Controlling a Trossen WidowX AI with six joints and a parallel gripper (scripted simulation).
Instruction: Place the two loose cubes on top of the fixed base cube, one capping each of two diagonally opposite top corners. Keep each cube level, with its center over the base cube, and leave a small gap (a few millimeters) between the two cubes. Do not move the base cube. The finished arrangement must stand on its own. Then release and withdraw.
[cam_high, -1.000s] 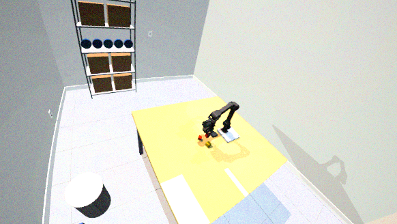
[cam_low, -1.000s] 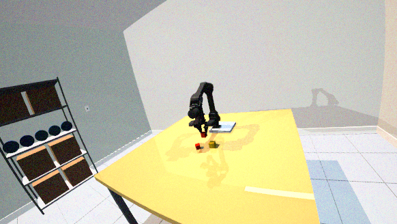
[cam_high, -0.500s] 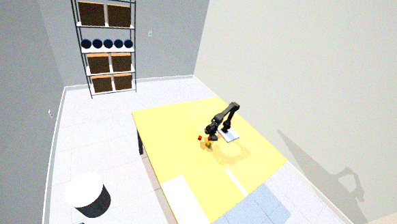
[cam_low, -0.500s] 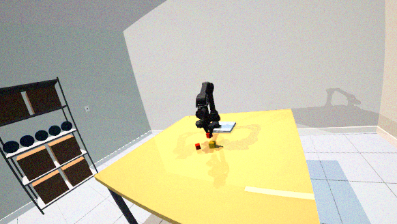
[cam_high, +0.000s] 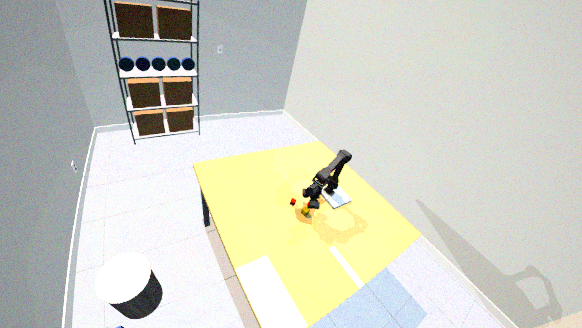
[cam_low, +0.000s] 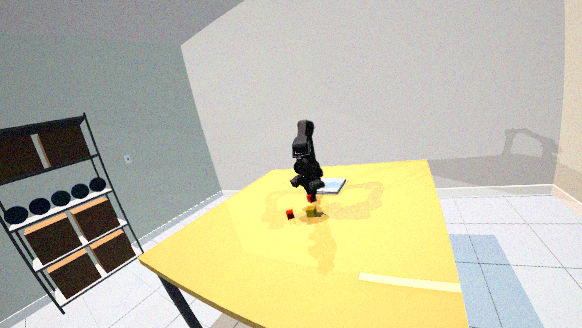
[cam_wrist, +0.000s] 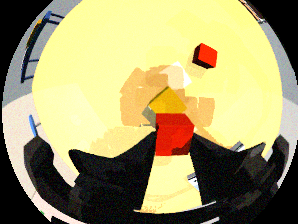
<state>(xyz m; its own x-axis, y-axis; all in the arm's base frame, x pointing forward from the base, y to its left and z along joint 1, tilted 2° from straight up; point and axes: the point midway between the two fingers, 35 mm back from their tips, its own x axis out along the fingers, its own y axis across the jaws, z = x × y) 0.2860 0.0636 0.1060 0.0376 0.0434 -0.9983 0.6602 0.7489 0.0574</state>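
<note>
On my feeds now, the arm (cam_high: 324, 175) (cam_low: 304, 160) is black to dark charcoal all over, and there's a long, slim link up top with a blunt, rounded end. Chunky, block-like housings bunch up toward the gripper (cam_high: 311, 206) (cam_low: 311, 196) (cam_wrist: 174, 140), which is black as well. Over on the wrist view I've got two broad, angular fingers, faceted and matte, tapering toward their tips. Smaller markings are too blurred for me to read.
</note>
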